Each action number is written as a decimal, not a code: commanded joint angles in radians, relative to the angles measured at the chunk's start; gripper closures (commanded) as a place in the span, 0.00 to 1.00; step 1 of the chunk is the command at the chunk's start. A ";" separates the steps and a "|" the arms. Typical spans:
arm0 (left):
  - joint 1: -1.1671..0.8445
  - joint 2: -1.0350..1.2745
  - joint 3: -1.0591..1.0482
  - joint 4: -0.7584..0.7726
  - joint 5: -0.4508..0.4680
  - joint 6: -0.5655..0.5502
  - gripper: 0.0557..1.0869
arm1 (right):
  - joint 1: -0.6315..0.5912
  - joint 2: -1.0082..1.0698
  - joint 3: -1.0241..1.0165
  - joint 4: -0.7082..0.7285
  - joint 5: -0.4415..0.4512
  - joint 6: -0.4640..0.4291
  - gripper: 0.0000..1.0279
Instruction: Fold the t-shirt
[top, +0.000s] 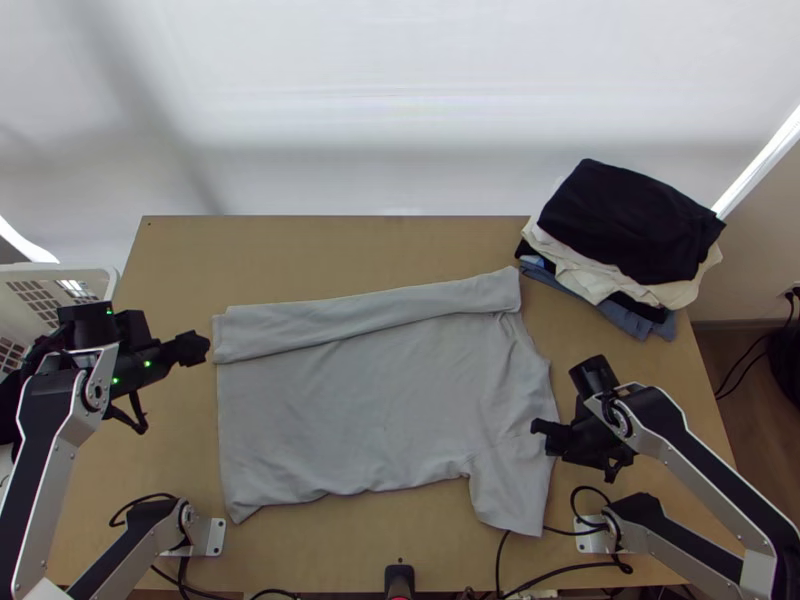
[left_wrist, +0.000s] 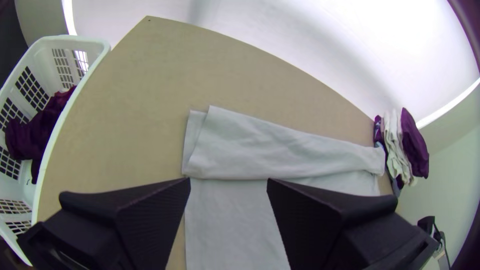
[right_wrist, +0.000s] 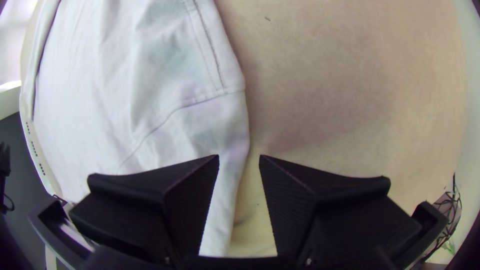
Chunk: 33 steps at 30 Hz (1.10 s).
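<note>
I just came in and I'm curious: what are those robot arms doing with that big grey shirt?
The robot's job is folding the grey t-shirt on the table. The far side is folded over in a long strip, while the near side lies spread with its sleeve out. Nothing is gripping it now: the left end effector is open near one end of the strip, and the right end effector is open over the shirt's opposite edge. Other clothes sit in a pile at the far right corner.

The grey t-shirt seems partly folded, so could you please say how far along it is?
On the t-shirt, the far side is folded over in a strip. The left hand and right hand stand open, gripping nothing. The near side, lying flat with its sleeve out, is left to fold.
</note>
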 joint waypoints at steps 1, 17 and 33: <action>-0.033 -0.020 0.036 -0.060 0.014 0.073 0.26 | 0.008 0.016 -0.029 0.007 -0.002 -0.012 0.61; -0.479 0.069 -0.005 -0.486 -0.037 0.430 0.26 | 0.062 0.054 -0.037 0.024 -0.002 -0.057 0.97; -0.803 0.267 -0.102 -0.658 -0.141 0.351 0.26 | 0.062 0.079 -0.012 0.036 -0.002 -0.058 0.97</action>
